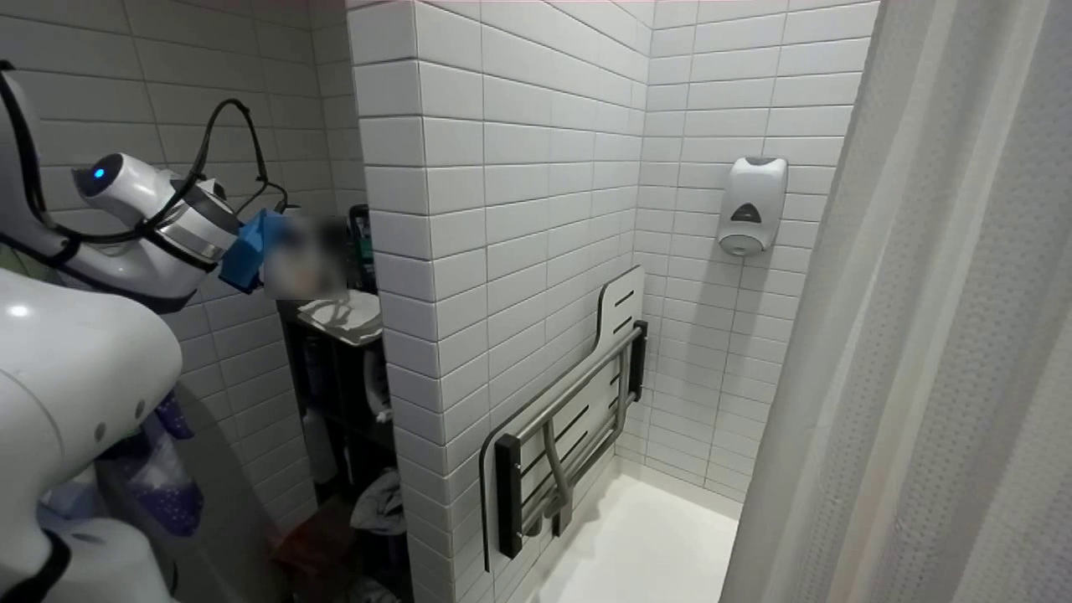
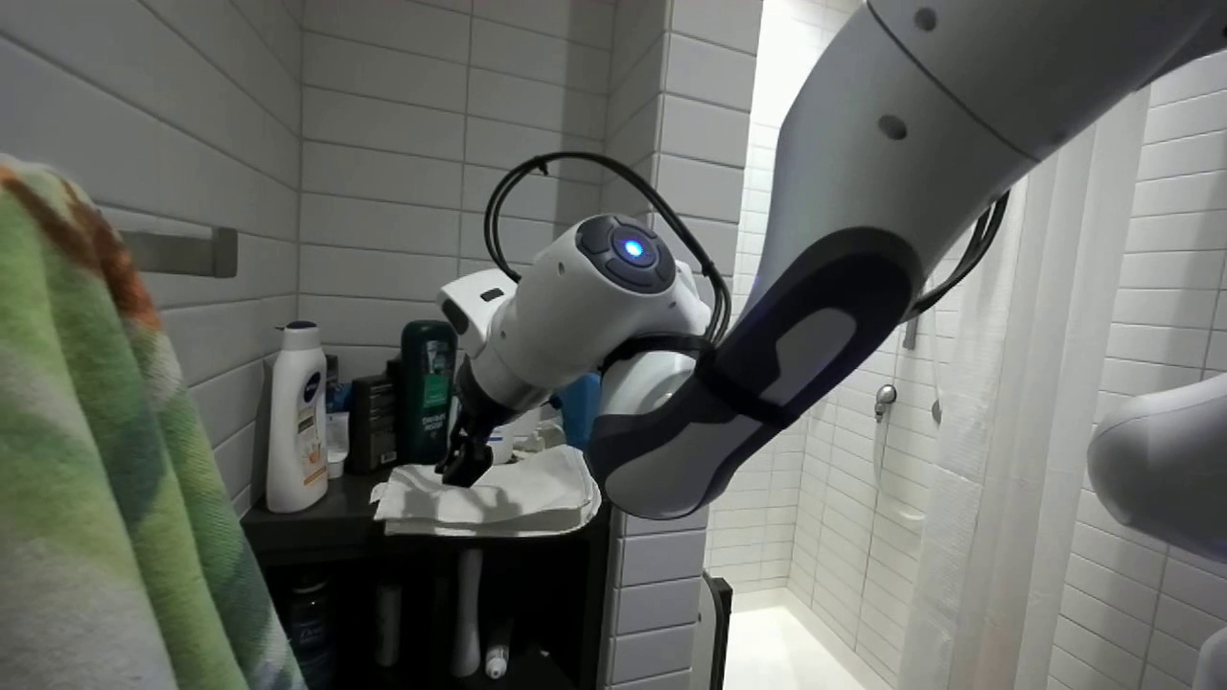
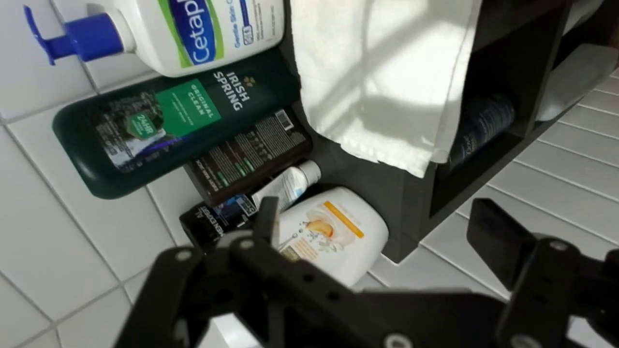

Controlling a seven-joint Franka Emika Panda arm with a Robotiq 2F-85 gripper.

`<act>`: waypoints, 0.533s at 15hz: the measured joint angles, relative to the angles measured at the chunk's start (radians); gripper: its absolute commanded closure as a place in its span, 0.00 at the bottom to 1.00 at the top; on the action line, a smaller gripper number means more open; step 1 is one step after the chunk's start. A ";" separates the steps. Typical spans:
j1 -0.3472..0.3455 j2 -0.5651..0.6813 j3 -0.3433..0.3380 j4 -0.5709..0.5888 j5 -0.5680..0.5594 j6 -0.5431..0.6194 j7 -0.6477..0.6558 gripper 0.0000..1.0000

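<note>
My gripper [image 3: 378,227] is open and empty in the wrist view, its black fingers wide apart. A white lotion bottle with a peach picture [image 3: 333,232] is nearest, seen beyond the left finger; it stands upright at the shelf's left end in an exterior view [image 2: 299,422]. The green Irish Spring bottle [image 3: 169,125], a dark brown box [image 3: 251,157], a small white tube [image 3: 290,186] and a Cetaphil pump bottle [image 3: 217,29] are beside it. A folded white cloth [image 3: 377,77] lies on the shelf. In an exterior view the gripper [image 2: 467,462] appears over this cloth; contact is unclear.
The dark shelf unit [image 2: 307,529] has open compartments with bottles inside. A multicoloured towel [image 2: 96,460] hangs close by. A tiled partition wall [image 1: 452,276] stands beside the shelf. Beyond it are a folded shower seat [image 1: 578,410], a soap dispenser [image 1: 754,205] and a curtain [image 1: 913,335].
</note>
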 measured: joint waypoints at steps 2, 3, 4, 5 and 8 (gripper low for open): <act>-0.031 -0.006 0.004 0.017 -0.004 -0.017 -0.016 0.00; -0.045 -0.007 0.006 0.025 -0.007 -0.028 -0.026 0.00; -0.057 -0.007 0.008 0.033 -0.010 -0.040 -0.035 0.00; -0.069 -0.007 0.010 0.040 -0.012 -0.054 -0.048 0.00; -0.095 -0.007 0.016 0.059 -0.016 -0.100 -0.085 0.00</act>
